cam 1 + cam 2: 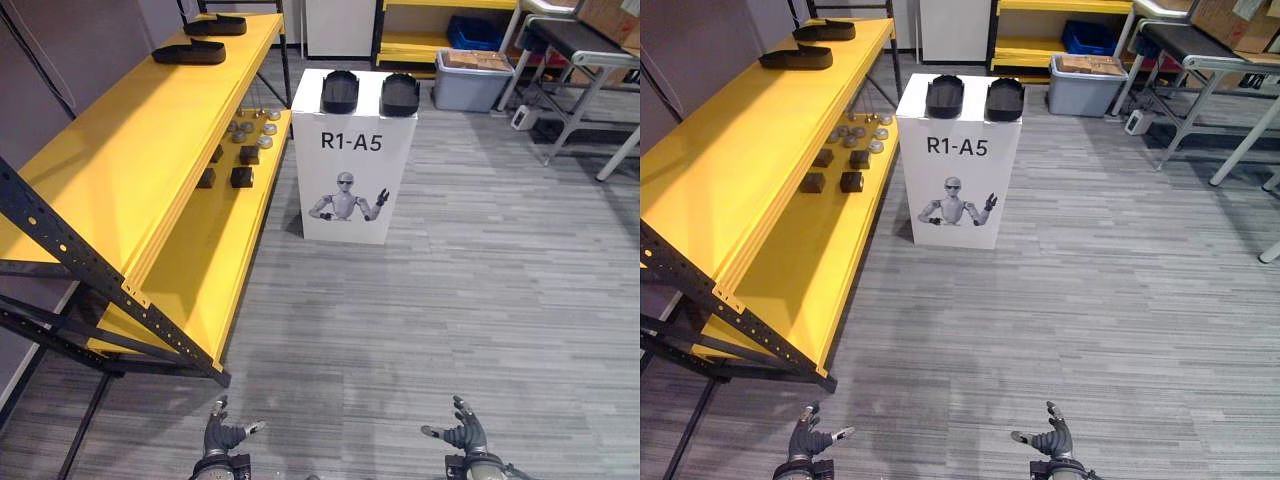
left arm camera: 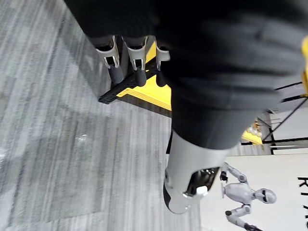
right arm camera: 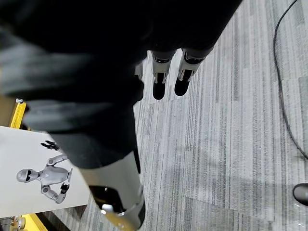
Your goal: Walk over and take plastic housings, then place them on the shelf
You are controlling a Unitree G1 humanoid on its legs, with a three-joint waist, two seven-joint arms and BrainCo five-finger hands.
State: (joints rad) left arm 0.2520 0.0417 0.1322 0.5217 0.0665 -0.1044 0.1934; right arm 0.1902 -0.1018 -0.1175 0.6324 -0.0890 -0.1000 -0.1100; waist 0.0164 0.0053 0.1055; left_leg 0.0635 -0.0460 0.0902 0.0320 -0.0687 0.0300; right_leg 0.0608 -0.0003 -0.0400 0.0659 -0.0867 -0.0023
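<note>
Holding my left hand and right hand low over the floor, fingers spread, both empty. Ahead, one black plastic housing and a second housing sit side by side atop the white box, just beside the yellow shelf.

What we cannot make out in full

The left hand and right hand are cut at the wrist by the bottom edge. The shelf runs off the left edge, and the round parts on its lower board are too small for us to identify. The top edge cuts the far rack, and the upper right corner crops the table. In the left wrist view the dark cover is blurred.
</note>
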